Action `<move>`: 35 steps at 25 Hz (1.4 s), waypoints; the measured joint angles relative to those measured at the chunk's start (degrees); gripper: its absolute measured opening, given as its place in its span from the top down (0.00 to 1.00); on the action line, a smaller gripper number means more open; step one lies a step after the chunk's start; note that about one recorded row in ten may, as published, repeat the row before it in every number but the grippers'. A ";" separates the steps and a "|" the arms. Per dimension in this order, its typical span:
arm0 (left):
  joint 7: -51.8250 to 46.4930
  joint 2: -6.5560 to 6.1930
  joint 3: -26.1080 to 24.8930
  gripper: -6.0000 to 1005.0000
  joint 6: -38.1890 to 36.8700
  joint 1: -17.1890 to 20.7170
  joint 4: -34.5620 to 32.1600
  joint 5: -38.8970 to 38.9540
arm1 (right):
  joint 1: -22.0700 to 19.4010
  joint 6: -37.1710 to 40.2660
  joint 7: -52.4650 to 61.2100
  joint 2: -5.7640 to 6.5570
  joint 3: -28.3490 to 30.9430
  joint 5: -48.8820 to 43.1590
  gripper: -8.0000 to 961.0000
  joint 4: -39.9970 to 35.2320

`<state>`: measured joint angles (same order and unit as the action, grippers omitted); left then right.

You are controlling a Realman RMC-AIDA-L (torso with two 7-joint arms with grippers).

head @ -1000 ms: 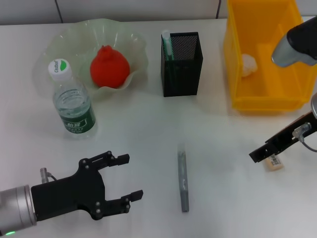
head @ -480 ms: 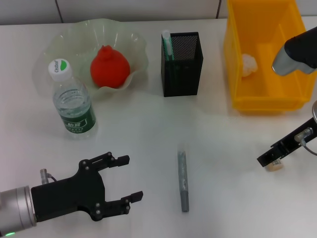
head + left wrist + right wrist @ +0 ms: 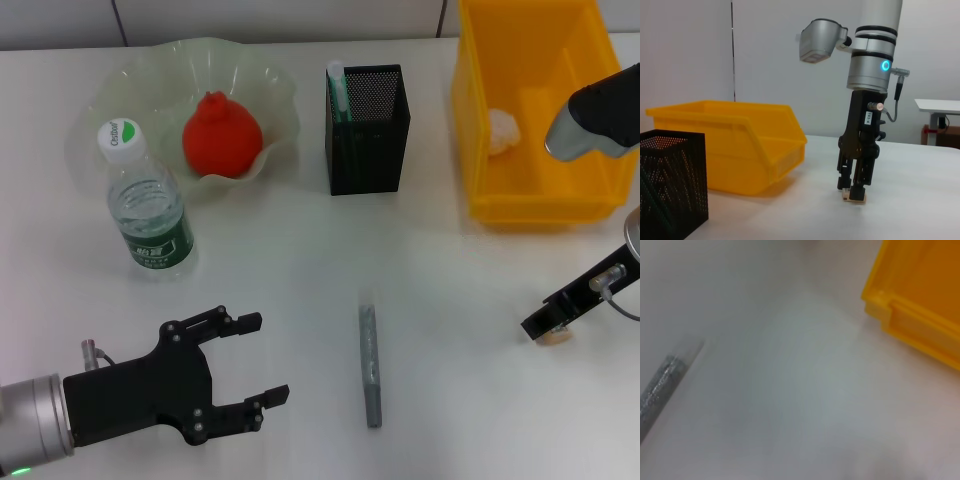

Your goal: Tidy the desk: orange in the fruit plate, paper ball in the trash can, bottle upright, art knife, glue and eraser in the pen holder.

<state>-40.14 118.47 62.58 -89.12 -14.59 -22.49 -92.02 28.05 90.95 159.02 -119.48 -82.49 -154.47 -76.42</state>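
While parked low on the left in the head view, left gripper (image 3: 245,370) spread wide; right gripper (image 3: 541,324) down on the eraser (image 3: 553,336) near the trash can (image 3: 478,150). From left wrist: closing around the eraser on the desk (image 3: 920,200). Right wrist: desk, grey marker, bin corner

The head view looks steeply down over the whole counter (image 3: 300,280). The left wrist view sits low, facing level across it toward the right hand (image 3: 854,192), sharing the trash can (image 3: 740,145) (also in the close, downward right wrist view).
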 joint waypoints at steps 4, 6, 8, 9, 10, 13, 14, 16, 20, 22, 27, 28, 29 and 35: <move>-0.06 0.00 0.00 0.20 0.00 0.00 -0.01 -0.01 | 0.11 -0.29 -0.03 0.04 -0.43 0.03 0.39 0.43; -0.10 0.00 0.00 0.20 0.00 0.00 -0.07 -0.03 | 0.11 -0.29 -0.03 0.04 -0.71 0.03 0.39 0.47; -0.13 0.00 0.00 0.20 0.00 0.00 -0.15 -0.05 | 0.19 -0.29 -0.04 0.05 -0.75 0.03 0.42 0.59; -0.14 0.00 0.00 0.20 0.00 -0.01 -0.17 -0.06 | 0.26 -0.28 -0.04 0.04 -0.76 0.04 0.45 0.66; -0.15 0.00 0.00 0.20 0.00 0.00 -0.20 -0.06 | 0.38 -0.27 -0.05 0.04 -0.77 0.04 0.48 0.89; -0.22 0.00 0.00 0.20 0.00 0.00 -0.25 -0.08 | 0.72 -0.29 -0.10 0.05 -0.81 -0.03 0.56 1.79; -0.24 0.00 0.00 0.20 0.01 0.00 -0.26 -0.08 | 0.82 -0.31 -0.16 0.05 -0.82 -0.07 0.58 2.00; -0.26 0.00 0.00 0.20 0.00 0.00 -0.27 -0.09 | 0.88 -0.39 -0.42 0.05 -0.82 -0.06 0.61 2.14; -0.27 0.00 0.00 0.20 -0.01 0.00 -0.33 -0.09 | 0.87 0.26 -0.91 0.04 -0.81 0.14 0.68 1.27; -0.28 0.00 0.00 0.20 -0.04 0.00 -0.37 -0.09 | 0.75 0.74 -0.91 0.04 -0.52 0.25 0.72 -0.01; -0.29 0.00 0.00 0.20 -0.11 0.00 -0.28 -0.09 | -0.14 2.06 -1.83 0.21 2.19 4.63 0.74 -7.62; -0.27 0.01 0.00 0.20 -0.10 -0.01 -0.23 -0.08 | -0.28 2.00 -2.59 0.25 3.80 6.50 0.74 -9.59; -0.21 0.04 0.00 0.20 -0.06 -0.02 -0.19 -0.09 | -0.40 1.70 -3.46 0.25 5.60 8.42 0.74 -11.24; -0.03 0.09 0.00 0.20 -0.02 -0.15 -0.04 -0.08 | 0.46 -6.33 -8.58 0.28 14.33 20.55 0.74 -14.77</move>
<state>-40.17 118.56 62.58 -89.14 -14.74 -22.53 -92.11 28.50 84.63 150.44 -119.20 -68.16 -133.92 -91.19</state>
